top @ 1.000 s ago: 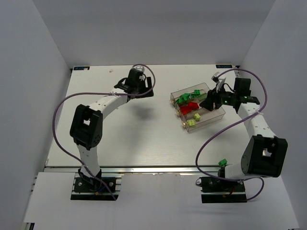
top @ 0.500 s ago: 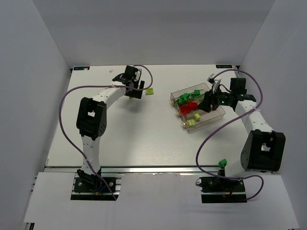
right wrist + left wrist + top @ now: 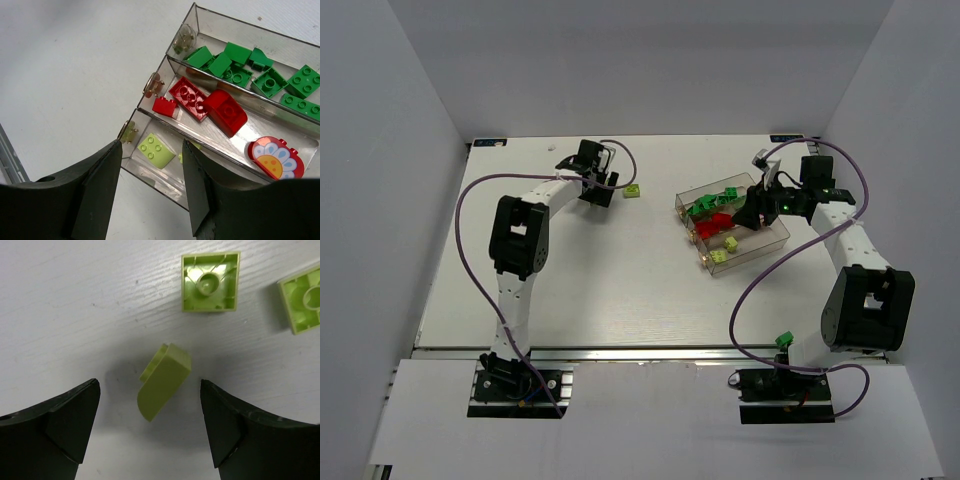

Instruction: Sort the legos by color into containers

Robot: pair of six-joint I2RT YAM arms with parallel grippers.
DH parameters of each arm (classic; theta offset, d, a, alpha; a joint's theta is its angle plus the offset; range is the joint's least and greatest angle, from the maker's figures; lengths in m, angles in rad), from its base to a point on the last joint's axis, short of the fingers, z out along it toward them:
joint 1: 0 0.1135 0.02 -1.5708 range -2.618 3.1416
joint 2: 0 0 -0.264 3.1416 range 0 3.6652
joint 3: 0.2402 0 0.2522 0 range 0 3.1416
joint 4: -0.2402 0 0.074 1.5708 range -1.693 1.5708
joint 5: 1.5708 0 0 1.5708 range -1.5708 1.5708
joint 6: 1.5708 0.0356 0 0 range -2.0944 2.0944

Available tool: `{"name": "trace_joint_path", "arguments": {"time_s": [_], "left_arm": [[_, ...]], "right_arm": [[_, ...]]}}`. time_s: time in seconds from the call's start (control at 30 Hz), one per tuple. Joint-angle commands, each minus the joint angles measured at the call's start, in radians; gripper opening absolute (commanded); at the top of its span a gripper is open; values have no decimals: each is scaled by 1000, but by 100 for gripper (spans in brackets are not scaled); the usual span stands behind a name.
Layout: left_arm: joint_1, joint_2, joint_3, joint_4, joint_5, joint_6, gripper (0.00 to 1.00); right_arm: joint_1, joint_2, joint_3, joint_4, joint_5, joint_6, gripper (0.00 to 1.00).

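Lime brick [image 3: 165, 377] now sits between my left gripper's [image 3: 149, 390] wide, empty jaws — I've come down over it; closing comes next.

No words, numbers, brands or labels can be read. The only printed mark is a white-petalled flower with a yellow centre, on a red rounded plastic brick [image 3: 275, 158].

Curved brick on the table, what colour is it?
The curved brick is lime green; best in left wrist view.
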Motion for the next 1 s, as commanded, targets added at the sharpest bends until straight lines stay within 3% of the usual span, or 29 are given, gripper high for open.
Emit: {"name": "trace_joint_path", "arguments": {"time_s": [0.0,0.23,0.33,0.37,0.57,0.73,0.87,0.97], "left_arm": [[-4,1,38,37,33,5,90],[-4,21,43,60,80,-24,79],[-4,13,32,64,90,-29,61],[-4,9,27,64,89,-30,52],[-4,-56,-42,95,86,-36,26],[-5,-112,-60,46,210,-84,2],[-19,-242,-158,75,375,-187,1],[-73,-350,-321,226,510,-234,6]], "right_arm": [[3,2,40,-17,-14,-15,57],[5,-3,32,-15,-6,-7,57],[3,-1,31,-11,-8,-7,56],[3,-1,31,-9,-9,-6,56],[5,-6,21,0,-15,2,56],[8,-22,8,21,-6,23,55],[13,-33,0,34,-2,29,45],[13,-33,-5,49,12,58,23]]}}
